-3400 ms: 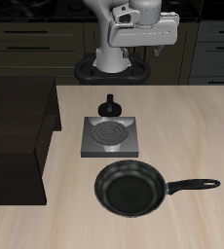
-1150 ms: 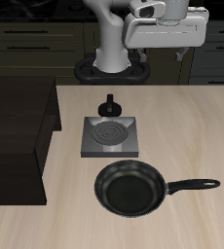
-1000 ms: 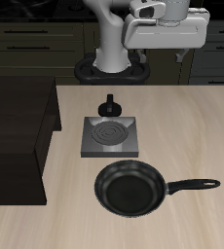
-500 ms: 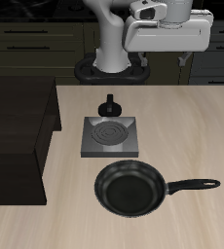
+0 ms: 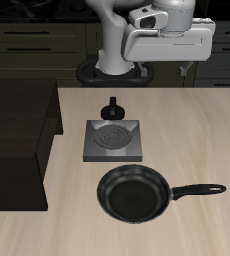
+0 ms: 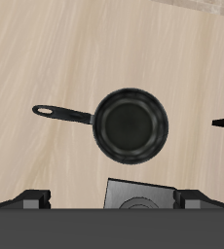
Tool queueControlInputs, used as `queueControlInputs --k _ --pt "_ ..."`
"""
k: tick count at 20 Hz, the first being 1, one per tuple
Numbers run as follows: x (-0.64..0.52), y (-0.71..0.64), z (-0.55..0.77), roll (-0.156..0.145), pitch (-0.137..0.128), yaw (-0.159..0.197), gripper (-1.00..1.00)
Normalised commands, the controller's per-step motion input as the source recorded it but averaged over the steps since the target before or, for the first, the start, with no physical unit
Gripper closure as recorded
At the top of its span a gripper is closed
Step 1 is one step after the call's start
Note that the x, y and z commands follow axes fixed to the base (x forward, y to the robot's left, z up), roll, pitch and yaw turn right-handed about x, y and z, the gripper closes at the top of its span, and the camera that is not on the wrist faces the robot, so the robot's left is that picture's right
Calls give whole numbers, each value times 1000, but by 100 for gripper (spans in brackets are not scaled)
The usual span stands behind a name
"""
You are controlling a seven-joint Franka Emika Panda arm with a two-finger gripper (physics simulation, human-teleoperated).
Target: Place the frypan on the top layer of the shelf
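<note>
Round black frypan flat on the wooden table (long handle out sideways), near the grey square burner plate, large dark brown shelf well apart, gripper high above, fingers spread, holding nothing.

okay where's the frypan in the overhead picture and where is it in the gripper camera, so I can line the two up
Exterior view: the frypan lies on the table, just in front of the grey burner plate.
Wrist view: the frypan sits mid-picture, its handle stretched out over bare wood.
Shared landmark: the grey burner plate, right beside the pan's rim in both views.
</note>
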Motion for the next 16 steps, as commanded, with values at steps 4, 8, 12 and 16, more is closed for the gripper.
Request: queueControlInputs --k 4,8,12,16 --pt "199 -58 65 6 -36 -2 -100" --pt "107 -46 62 10 -17 -20 -100" --pt "177 -98 85 -15 -35 17 -100" --pt "134 -152 201 -28 -51 16 -100"
